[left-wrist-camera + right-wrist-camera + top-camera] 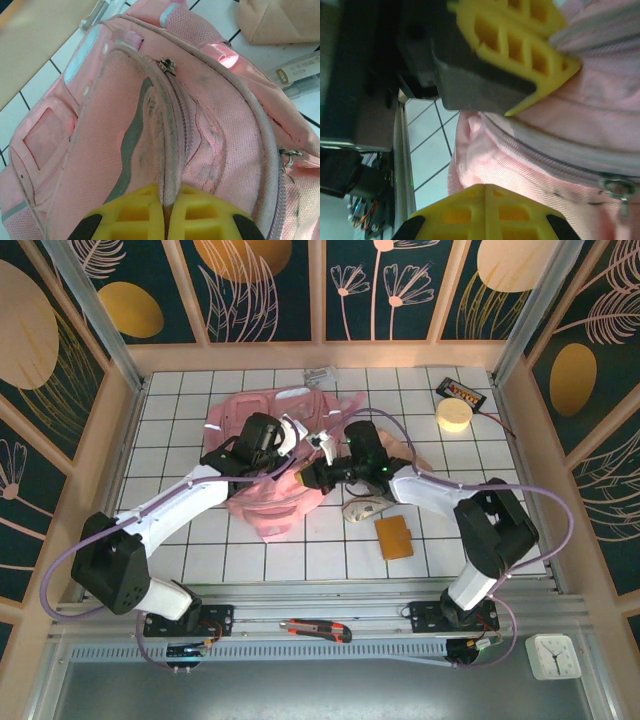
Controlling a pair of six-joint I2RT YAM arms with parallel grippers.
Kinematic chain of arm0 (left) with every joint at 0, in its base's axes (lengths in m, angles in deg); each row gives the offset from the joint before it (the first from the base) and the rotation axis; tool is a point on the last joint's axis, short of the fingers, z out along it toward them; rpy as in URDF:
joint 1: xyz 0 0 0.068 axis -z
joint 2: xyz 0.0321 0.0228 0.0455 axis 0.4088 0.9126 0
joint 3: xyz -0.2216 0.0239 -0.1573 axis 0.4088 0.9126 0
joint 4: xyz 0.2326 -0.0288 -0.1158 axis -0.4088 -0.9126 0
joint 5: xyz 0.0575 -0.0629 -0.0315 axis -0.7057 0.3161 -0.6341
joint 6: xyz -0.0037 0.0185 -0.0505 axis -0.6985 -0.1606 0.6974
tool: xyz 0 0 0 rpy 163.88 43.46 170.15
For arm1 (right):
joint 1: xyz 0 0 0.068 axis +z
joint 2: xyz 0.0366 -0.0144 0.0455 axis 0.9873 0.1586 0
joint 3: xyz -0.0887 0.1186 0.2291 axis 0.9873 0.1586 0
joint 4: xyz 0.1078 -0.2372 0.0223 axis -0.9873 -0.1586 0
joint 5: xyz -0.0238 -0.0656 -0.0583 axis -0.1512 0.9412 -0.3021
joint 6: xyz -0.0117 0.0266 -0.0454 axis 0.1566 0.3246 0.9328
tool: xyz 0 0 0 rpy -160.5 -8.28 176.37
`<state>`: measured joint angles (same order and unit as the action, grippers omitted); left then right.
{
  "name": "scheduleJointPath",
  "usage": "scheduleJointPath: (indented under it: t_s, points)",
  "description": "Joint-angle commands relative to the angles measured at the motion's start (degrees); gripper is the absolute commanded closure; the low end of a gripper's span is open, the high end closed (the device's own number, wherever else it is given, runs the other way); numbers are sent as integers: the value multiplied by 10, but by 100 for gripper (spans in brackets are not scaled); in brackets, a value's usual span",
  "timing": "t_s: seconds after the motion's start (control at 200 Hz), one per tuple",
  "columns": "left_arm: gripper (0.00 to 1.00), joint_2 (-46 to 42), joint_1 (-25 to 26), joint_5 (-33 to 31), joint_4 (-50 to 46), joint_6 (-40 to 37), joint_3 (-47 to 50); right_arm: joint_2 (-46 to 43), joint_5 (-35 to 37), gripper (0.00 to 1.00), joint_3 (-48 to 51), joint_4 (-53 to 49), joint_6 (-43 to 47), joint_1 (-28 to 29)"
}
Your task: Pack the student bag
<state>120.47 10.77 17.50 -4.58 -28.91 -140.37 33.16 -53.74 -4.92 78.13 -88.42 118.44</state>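
Soft, light student bag (262,515) slumped left of the tape roll (455,417). Zip welt (167,130) pinched in closed left gripper (165,200). Right gripper (485,192) closed, hold unclear. Judged best gripped at that firmer welt.

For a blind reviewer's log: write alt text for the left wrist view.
The left tool, yellow-fingered, is shut on a raised piped seam of the pink student bag, next to a zipper whose pull lies at the far end. Beyond the bag are white table tiles, a beige pouch and pens.
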Motion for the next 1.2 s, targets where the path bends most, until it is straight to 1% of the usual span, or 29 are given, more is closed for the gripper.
scheduleJointPath:
  t_s: [0.0, 0.09, 0.145, 0.175, 0.195, 0.215, 0.285, 0.395, 0.51, 0.701, 0.941, 1.076, 1.191]
  points:
    - [100, -16, 5, 6, 81, -3, -14, -28, 30, 100, 1, 3, 3, -25]
    - [100, -20, 5, 10, 80, -7, -11, -33, 52, 100, 1, -21, 11, -46]
    - [100, -21, 5, 14, 80, -8, -11, -35, 56, 78, 4, -29, 24, -58]
    - [100, -22, 5, 16, 81, -9, -11, -33, 56, 70, 7, -31, 33, -58]
    - [100, -22, 6, 19, 81, -10, -11, -31, 53, 65, 10, -29, 42, -58]
    - [100, -23, 5, 21, 82, -11, -11, -27, 46, 61, 12, -27, 50, -78]
    - [100, -22, 5, 23, 81, -12, -13, -3, 20, 56, -3, -50, 88, -94]
    - [100, -23, 6, 26, 78, -17, -14, 31, 15, 54, -37, -97, 171, -94]
    - [100, -24, 6, 23, 78, -22, -12, 52, 6, 53, -43, -94, 213, -93]
    - [100, -23, 5, 23, 78, -26, -11, 77, -9, 53, -55, -72, 219, -81]
    - [100, -14, 6, 25, 76, -24, -21, 105, -15, 53, -91, -79, 233, -65]
    - [100, -8, 5, 23, 75, -26, -27, 93, -5, 53, -87, -85, 235, -71]
    - [100, -5, 5, 22, 75, -29, -31, 62, 9, 53, -59, -74, 216, -93]
